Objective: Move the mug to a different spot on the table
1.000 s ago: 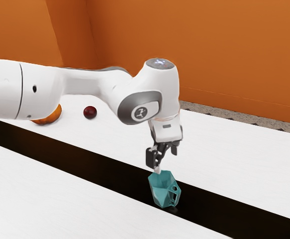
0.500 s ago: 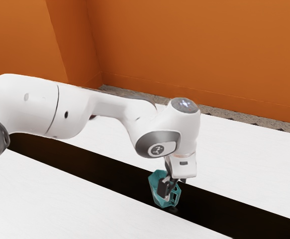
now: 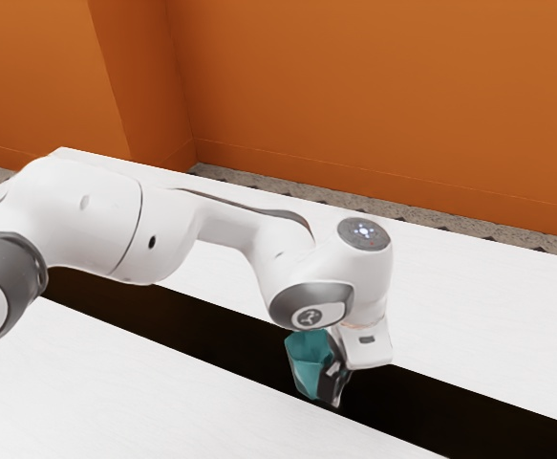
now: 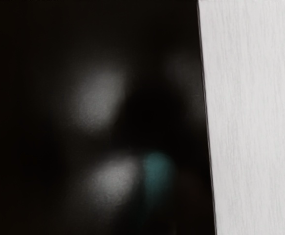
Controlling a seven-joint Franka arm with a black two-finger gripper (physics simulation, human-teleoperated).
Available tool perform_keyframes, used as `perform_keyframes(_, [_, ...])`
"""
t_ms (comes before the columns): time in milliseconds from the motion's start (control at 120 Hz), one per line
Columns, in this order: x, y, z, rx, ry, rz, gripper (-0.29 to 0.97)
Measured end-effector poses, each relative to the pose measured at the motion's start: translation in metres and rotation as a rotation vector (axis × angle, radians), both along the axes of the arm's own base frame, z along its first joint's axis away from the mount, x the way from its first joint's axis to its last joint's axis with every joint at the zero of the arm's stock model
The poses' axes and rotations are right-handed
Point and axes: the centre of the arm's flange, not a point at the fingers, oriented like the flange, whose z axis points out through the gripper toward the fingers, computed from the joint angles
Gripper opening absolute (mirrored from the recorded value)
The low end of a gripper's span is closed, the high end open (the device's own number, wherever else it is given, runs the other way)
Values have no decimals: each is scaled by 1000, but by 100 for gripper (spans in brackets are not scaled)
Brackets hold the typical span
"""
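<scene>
Progress looks early: the mug sits in the dark strip between two white stretches of tabletop. Judging by this, lifting, carrying and setting it down elsewhere all remain. The arm reaches in from the exterior view's left, bent low, wrist turned down, with the end effector right at the mug. Whether it is open or clamped on the mug I cannot tell. The wrist view has a teal blur close under the hand.
</scene>
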Motion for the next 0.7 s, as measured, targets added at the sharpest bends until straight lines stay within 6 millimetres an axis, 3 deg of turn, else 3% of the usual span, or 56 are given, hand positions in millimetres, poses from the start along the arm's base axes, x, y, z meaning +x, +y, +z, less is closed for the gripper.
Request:
perform_keyframes(175, [-1, 1, 0, 0, -5, 34, 67])
perform_keyframes(383, [-2, 2, -2, 4, -3, 70, 22])
perform_keyframes(550, [-4, 7, 7, 37, 10, 97, 11])
perform_keyframes(700, [-5, 32, 15, 146, 58, 140, 4])
